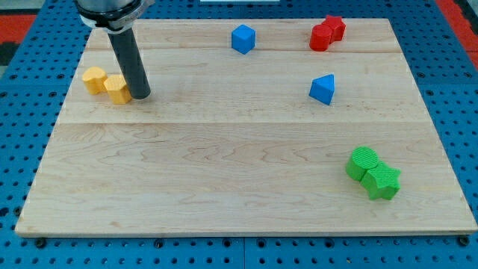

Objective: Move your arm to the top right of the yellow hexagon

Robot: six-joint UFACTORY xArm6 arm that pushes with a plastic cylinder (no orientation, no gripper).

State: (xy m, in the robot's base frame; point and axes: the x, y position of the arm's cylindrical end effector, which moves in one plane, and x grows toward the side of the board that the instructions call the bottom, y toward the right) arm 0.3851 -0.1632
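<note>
Yellow hexagon (118,89) sits near the bench's (224,187) left edge, toward the view's top, with a second yellow block (94,79) touching it on its upper-left side; from this angle I cannot be sure which of the pair is the true hexagon, and I take the nearer, six-sided-looking one. My tip (140,96) stands on the wood just beside that block's right face, so close that contact or a hair's gap cannot be told apart.

There is no claw on this arm, only the dark rod, so nothing is open, closed or held.

Judging by the layout, the approach step is nearly done: the tip is at the block's right, level with it or a little low, not yet at its upper-right corner. The next move calls for a short slide toward the view's top, drifting slightly right first so the rod does not drag the hexagon along or shove it into its yellow neighbour.

Room is generous. The wood above and to the right of the pair is bare as far as the blue cube (243,39), which is well apart. The two red blocks (327,33), the blue wedge-like block (323,89) and the two green blocks (373,172) lie far off on the view's right. The bench's top edge is near, so the slide should stay short.
</note>
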